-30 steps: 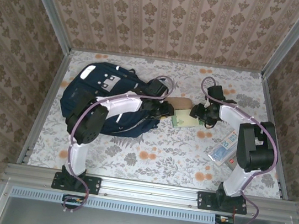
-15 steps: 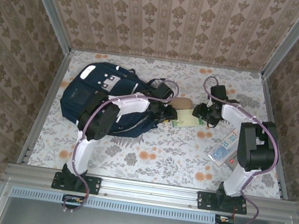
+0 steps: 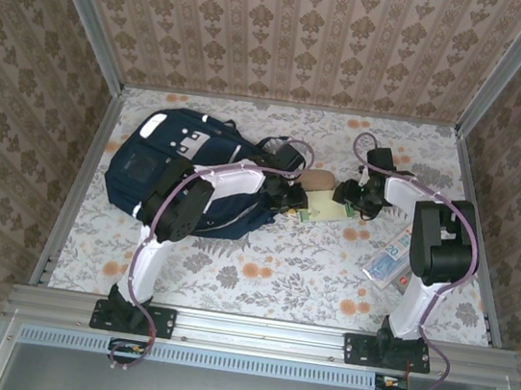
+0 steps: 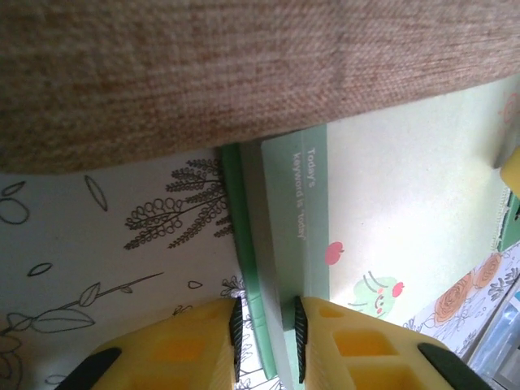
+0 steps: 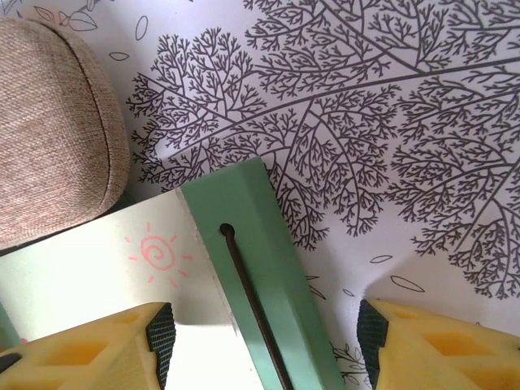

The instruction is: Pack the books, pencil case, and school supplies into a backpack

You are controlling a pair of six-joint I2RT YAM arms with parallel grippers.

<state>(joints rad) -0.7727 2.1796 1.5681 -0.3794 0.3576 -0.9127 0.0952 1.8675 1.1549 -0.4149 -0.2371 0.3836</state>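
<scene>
Left pincer (image 4: 266, 341) narrow, apparently pinching pale green notebook (image 4: 382, 211) edge; we see right pincer (image 5: 262, 337) wide, straddling its other end.

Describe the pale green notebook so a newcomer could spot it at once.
Start from the big navy backpack at the left of the top view. Just right of it lies a tan oval case, and the pale green notebook lies beside that case, nearer the arms. It is the flat rectangular one with darker green edges and small cartoon drawings, unlike the clear blue pack further right.
</scene>
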